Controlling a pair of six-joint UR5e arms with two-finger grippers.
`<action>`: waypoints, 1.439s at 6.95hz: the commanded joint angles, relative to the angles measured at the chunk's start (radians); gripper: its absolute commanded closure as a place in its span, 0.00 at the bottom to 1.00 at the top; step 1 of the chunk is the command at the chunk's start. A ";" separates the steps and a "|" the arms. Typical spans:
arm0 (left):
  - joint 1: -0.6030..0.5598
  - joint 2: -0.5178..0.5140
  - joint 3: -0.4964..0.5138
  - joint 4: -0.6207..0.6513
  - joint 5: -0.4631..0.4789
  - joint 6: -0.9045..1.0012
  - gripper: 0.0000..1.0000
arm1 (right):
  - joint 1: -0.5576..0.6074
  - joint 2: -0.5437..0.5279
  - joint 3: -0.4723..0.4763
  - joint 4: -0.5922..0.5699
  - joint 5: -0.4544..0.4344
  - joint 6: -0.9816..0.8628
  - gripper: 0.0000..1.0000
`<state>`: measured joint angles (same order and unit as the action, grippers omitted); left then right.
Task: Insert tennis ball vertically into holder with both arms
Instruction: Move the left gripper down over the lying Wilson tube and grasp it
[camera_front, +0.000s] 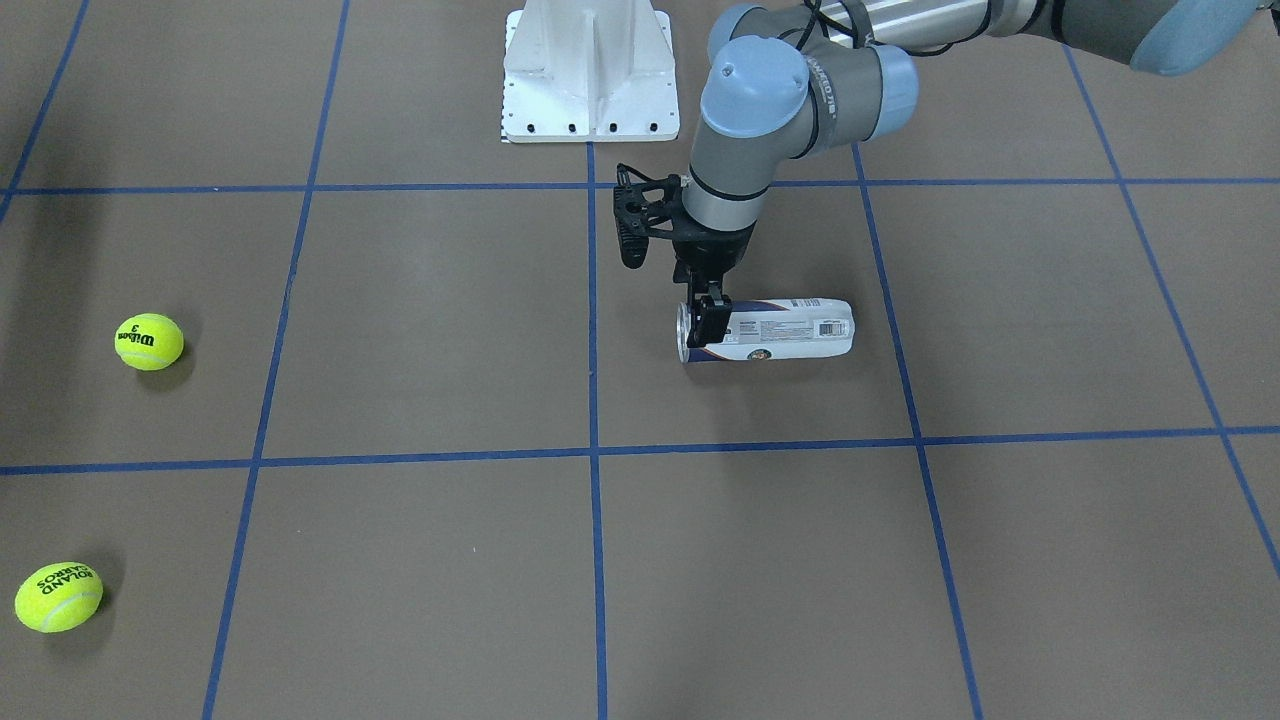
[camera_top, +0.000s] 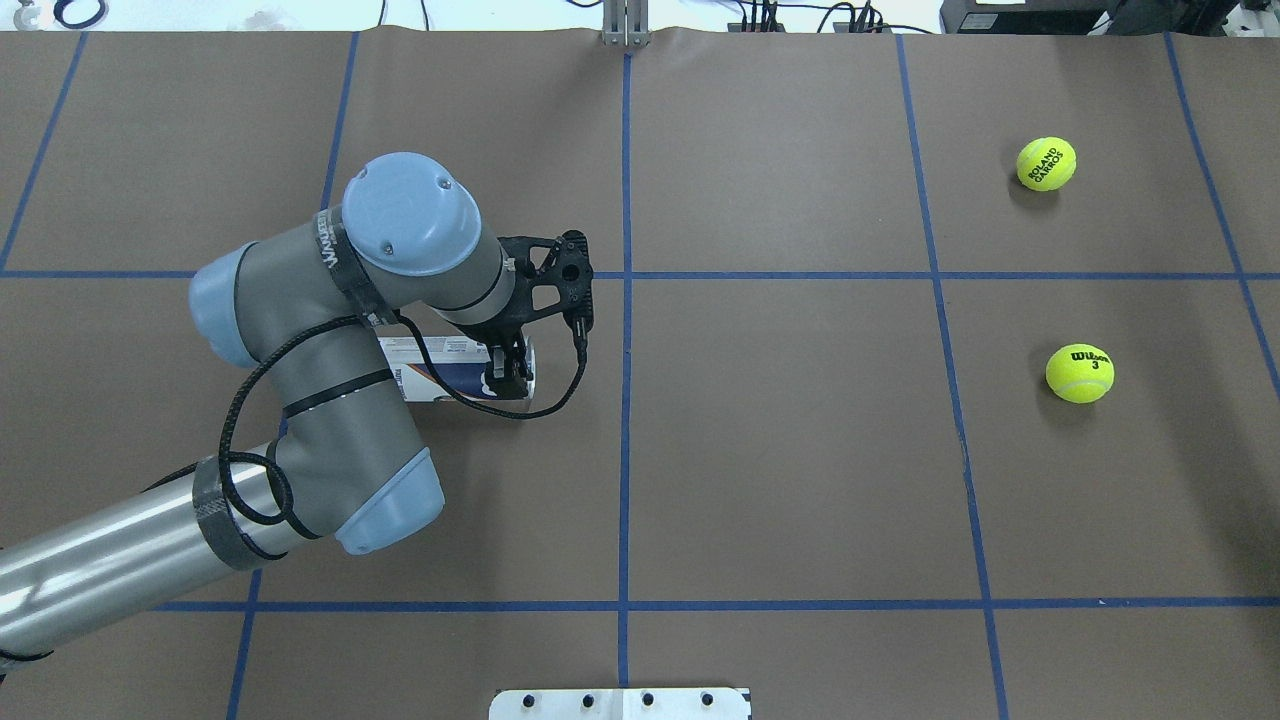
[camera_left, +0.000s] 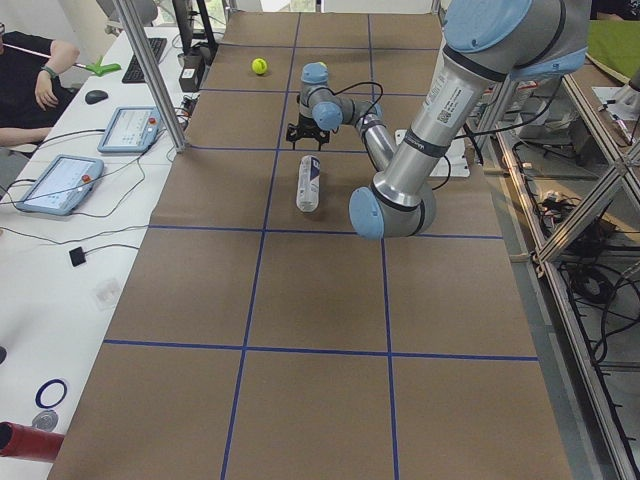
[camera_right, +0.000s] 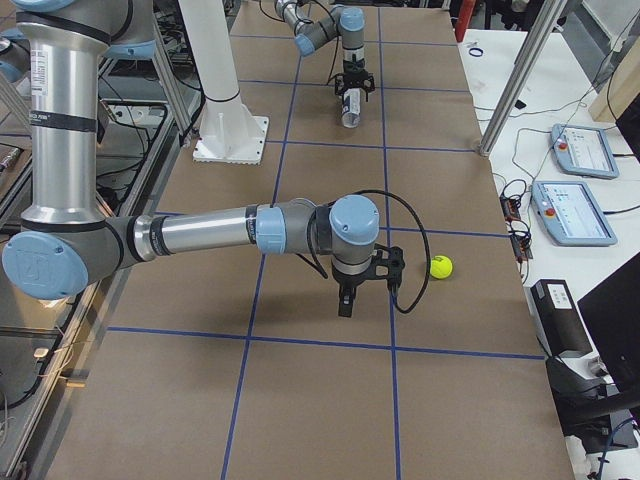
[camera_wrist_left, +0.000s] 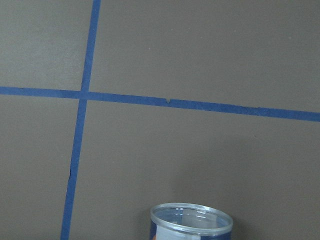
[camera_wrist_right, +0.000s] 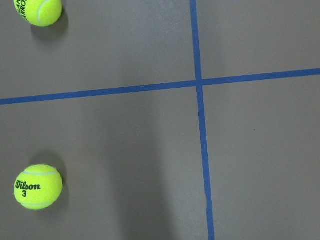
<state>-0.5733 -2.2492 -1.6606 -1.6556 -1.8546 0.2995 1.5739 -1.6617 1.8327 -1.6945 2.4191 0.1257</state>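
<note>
The holder (camera_front: 790, 328) is a clear tube with a navy-and-white label. It lies on its side on the brown table and also shows in the overhead view (camera_top: 440, 368). My left gripper (camera_front: 708, 325) points down and is open above the tube near its open end (camera_top: 510, 372). The left wrist view shows the tube's clear rim (camera_wrist_left: 191, 220). Two yellow tennis balls lie far off: a Wilson one (camera_top: 1079, 373) and a Roland Garros one (camera_top: 1046, 163). My right gripper (camera_right: 345, 303) shows only in the exterior right view, hanging over the table near a ball (camera_right: 441, 266). It is open.
The white metal base (camera_front: 588, 70) stands at the robot's side of the table. Blue tape lines (camera_top: 626, 400) divide the brown surface into squares. Tablets (camera_right: 575, 150) and a metal post (camera_right: 520, 75) stand along the operators' side.
</note>
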 joint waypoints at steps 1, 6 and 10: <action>0.026 -0.004 0.031 -0.015 0.034 0.010 0.01 | 0.000 -0.001 -0.001 -0.002 0.002 0.000 0.00; 0.049 -0.006 0.065 -0.015 0.055 0.015 0.01 | 0.000 -0.007 -0.016 -0.001 0.002 0.002 0.00; 0.066 -0.006 0.087 -0.016 0.103 0.017 0.01 | 0.000 -0.006 -0.020 -0.001 0.002 0.000 0.00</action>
<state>-0.5117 -2.2548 -1.5780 -1.6715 -1.7624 0.3155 1.5739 -1.6677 1.8140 -1.6951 2.4206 0.1263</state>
